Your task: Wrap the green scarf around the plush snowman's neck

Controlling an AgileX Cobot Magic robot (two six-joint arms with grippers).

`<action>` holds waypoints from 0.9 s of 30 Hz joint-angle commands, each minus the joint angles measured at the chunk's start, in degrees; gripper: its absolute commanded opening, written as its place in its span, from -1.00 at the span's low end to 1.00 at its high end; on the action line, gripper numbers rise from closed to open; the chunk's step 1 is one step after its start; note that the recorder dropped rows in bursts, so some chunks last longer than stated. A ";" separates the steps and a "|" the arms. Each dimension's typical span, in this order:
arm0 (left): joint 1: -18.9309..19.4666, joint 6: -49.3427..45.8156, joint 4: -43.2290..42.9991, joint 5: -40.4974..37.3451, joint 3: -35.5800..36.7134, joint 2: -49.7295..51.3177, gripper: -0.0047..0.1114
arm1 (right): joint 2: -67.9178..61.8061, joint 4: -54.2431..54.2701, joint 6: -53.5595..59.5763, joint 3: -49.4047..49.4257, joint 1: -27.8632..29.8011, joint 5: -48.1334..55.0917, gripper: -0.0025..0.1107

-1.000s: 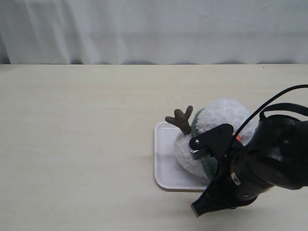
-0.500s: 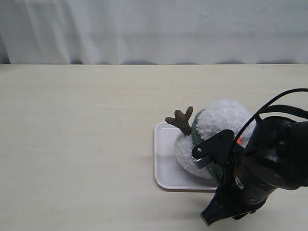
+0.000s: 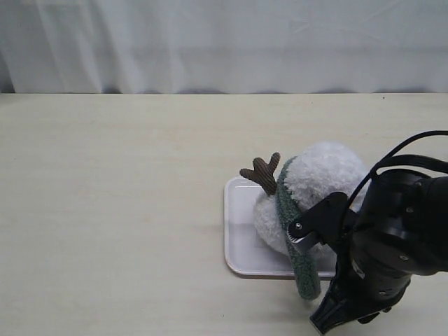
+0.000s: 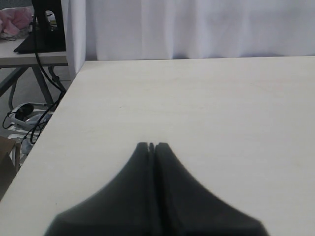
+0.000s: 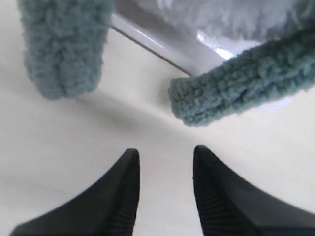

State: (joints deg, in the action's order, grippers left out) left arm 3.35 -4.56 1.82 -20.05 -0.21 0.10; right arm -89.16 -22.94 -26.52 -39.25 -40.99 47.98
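The plush snowman [image 3: 323, 171] lies on a white tray [image 3: 238, 234], one brown twig arm [image 3: 262, 173] sticking up. The green scarf [image 3: 285, 206] runs round the snowman's neck. One of its ends [image 3: 306, 283] trails over the tray's front rim onto the table. The right arm [image 3: 388, 259] covers the snowman's near right side. In the right wrist view my right gripper [image 5: 164, 155] is open and empty over bare table, just short of both scarf ends [image 5: 64, 49] [image 5: 231, 93]. My left gripper [image 4: 151, 145] is shut, empty, over bare table far from the toy.
A white curtain [image 3: 224, 42] hangs behind the table's far edge. The table's side edge [image 4: 54, 118] shows in the left wrist view, with a stand on another table and cables hanging to the floor beyond it. Black cables [image 3: 399, 150] arc over the right arm.
The right arm has pulled back toward the table's front edge and to the right. The scarf end it covered now lies in full view over the tray's front rim.
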 commanded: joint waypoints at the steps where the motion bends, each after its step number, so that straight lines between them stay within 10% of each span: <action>1: -0.28 0.10 0.26 1.04 0.21 -0.10 -0.92 | 0.21 -2.47 -0.74 -0.01 0.21 3.52 -0.33; 16: -0.28 0.10 0.26 1.04 0.21 -0.10 -0.92 | 21.56 -11.00 -14.46 -0.01 2.59 -1.45 -0.34; 27: -0.28 0.10 0.42 1.04 0.21 -0.10 -0.92 | 24.92 7.87 4.88 0.19 31.97 -10.42 -0.66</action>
State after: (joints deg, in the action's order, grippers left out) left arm 3.35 -4.56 1.82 -20.05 -0.21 0.10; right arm -63.51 -24.45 -31.23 -39.25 -16.03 42.44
